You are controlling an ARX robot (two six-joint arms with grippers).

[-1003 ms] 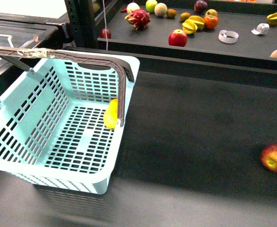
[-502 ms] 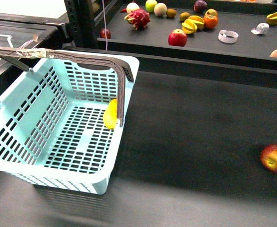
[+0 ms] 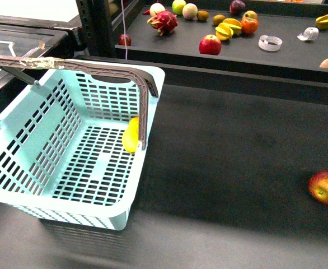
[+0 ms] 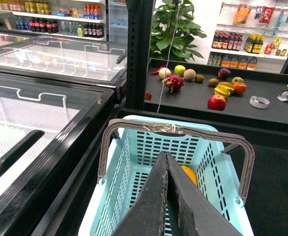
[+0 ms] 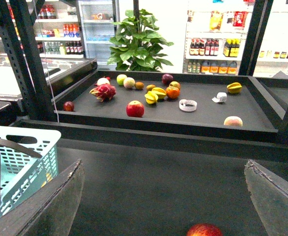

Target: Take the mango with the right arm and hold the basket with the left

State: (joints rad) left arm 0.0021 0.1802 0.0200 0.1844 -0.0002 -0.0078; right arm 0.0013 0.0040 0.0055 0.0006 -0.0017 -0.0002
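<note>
Item, as I see it: mango [image 3: 131,135], smooth yellow oval, lying inside the turquoise basket [image 3: 46,150] against its right wall, behind a grey-brown handle [image 3: 143,106]. Left gripper [image 4: 167,160] above the basket, jaws together, empty. Right gripper [image 5: 163,196] spread wide, empty.

Bright, even shop light; sharp

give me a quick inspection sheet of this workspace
surface: dark table, bare around the basket
job's things: mango lies inside the turquoise basket, by the handle
clutter: apple on the table; mixed fruit on the raised shelf
grippers: left gripper shut, above the basket; right gripper open, empty
cables: thin cord hanging by the shelf
surroundings: shop freezers, plant, stocked shelves
</note>
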